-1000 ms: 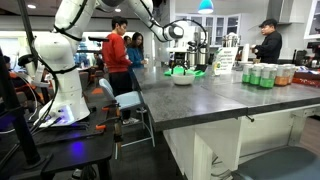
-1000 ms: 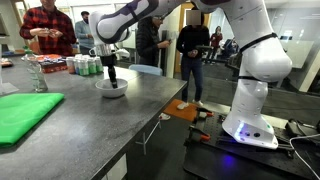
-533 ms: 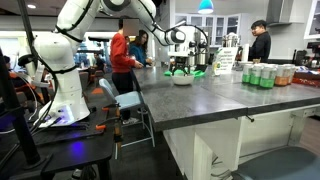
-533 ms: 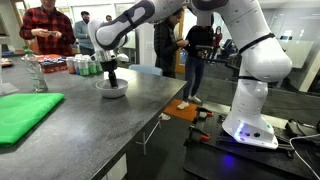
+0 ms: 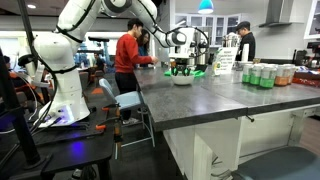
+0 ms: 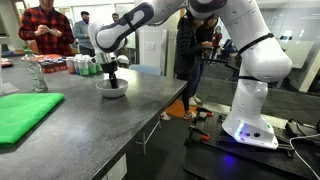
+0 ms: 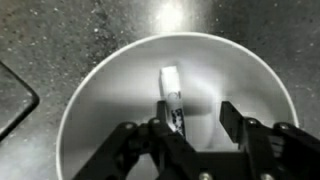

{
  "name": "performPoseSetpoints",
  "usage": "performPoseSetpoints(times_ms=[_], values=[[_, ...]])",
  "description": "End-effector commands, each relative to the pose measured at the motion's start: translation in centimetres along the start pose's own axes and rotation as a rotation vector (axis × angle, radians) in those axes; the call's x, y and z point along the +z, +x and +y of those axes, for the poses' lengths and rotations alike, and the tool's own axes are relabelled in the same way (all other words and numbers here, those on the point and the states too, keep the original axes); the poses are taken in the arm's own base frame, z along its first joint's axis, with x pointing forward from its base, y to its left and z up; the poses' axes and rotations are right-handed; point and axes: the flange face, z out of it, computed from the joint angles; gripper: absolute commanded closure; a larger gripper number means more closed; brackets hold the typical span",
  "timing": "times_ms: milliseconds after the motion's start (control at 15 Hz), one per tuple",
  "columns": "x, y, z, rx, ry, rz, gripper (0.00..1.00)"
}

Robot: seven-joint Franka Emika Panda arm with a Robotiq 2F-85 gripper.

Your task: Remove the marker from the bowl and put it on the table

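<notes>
The marker (image 7: 172, 95), a slim stick with a pale end and a dark printed body, lies in the white bowl (image 7: 100, 80). The bowl stands on the dark stone-look table (image 7: 60, 30). My gripper (image 7: 198, 118) is closing and hangs low over the bowl, with the marker just inside its left finger and the right finger well apart from it. In both exterior views the gripper (image 5: 181, 67) (image 6: 111, 77) stands straight above the bowl (image 5: 183, 79) (image 6: 113, 91) on the table (image 5: 225, 100) (image 6: 95, 120). The marker is too small to see there.
A green cloth (image 6: 25, 112) lies on the counter. Several cans (image 5: 262, 75) (image 6: 85, 66) and a plastic bottle (image 6: 38, 75) stand beyond the bowl. People stand behind the counter (image 5: 126, 60). A dark edge (image 7: 15, 100) lies left of the bowl.
My gripper has moved down low over the bowl and is closing. The people in the background have shifted.
</notes>
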Motion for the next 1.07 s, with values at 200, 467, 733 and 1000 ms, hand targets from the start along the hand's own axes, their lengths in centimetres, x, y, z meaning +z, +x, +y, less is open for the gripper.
performPoseSetpoints(times_ms=[200,467,733,1000], values=[[-1.1,-0.2,0.9,-0.014,-0.013,0.003,0.92],[-2.9,-0.7,1.2,-0.008,-0.026,0.034,0.95],[-5.4,-1.6,1.5,0.022,-0.048,0.045,0.95],[-8.7,-3.8,1.9,0.051,-0.052,0.046,0.95]])
